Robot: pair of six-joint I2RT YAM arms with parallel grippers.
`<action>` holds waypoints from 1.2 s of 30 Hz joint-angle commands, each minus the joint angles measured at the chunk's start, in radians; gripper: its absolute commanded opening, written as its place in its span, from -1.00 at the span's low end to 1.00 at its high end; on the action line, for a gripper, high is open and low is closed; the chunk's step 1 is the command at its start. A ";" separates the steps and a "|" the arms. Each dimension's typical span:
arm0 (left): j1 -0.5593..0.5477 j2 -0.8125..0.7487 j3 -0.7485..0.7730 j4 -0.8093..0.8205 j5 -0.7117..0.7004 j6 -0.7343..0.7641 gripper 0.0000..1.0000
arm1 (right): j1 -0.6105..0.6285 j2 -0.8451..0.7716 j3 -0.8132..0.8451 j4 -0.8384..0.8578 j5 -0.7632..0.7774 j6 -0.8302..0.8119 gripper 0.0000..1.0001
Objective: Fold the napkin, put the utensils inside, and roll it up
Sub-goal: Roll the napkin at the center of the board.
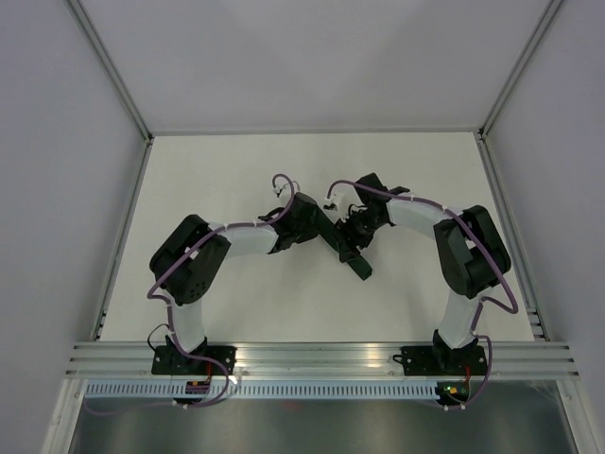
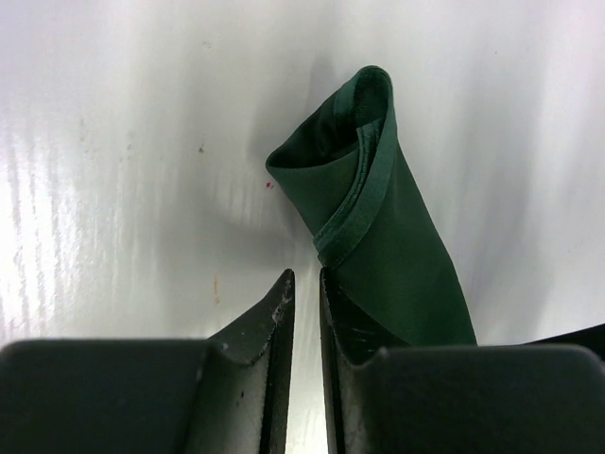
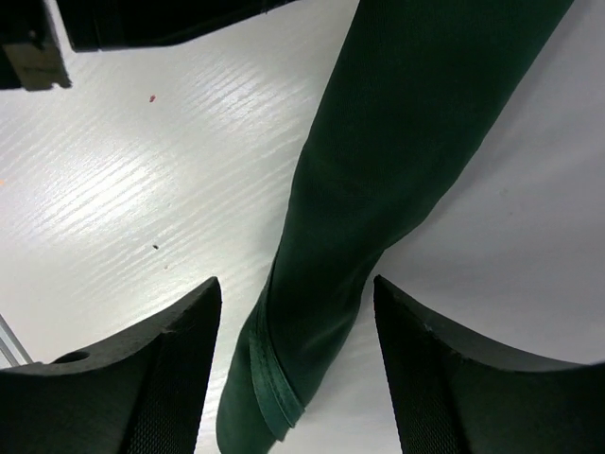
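Observation:
The dark green napkin [image 1: 358, 266] lies on the white table as a narrow rolled tube. In the left wrist view its open end [image 2: 352, 142] shows layered hems. The utensils are out of view. My left gripper [image 2: 304, 274] has its jaws almost together with only bare table in the slit; the napkin [image 2: 397, 246] lies just beyond the right finger, outside the jaws. My right gripper [image 3: 298, 284] is open and straddles the napkin [image 3: 378, 170] near its other end, fingers apart from the cloth on both sides. In the top view both grippers meet over the roll, left [image 1: 321, 223] and right [image 1: 354, 233].
The white table [image 1: 236, 170] is walled by grey panels with metal rails at left, right and back. The left arm's black body [image 3: 142, 19] shows at the top left of the right wrist view, close to the right gripper.

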 commanded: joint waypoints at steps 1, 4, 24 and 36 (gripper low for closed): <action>0.002 0.032 0.059 -0.006 0.032 0.025 -0.59 | -0.015 -0.022 0.058 -0.049 0.002 0.024 0.44; 0.002 0.051 0.082 -0.009 0.044 0.028 -0.59 | -0.029 -0.008 0.073 -0.035 0.008 0.055 0.44; 0.004 0.139 0.229 -0.072 0.078 0.073 -0.60 | -0.077 0.024 0.103 0.013 0.030 0.145 0.03; 0.004 0.206 0.329 -0.106 0.107 0.099 -0.60 | -0.083 0.039 0.067 0.053 0.066 0.182 -0.29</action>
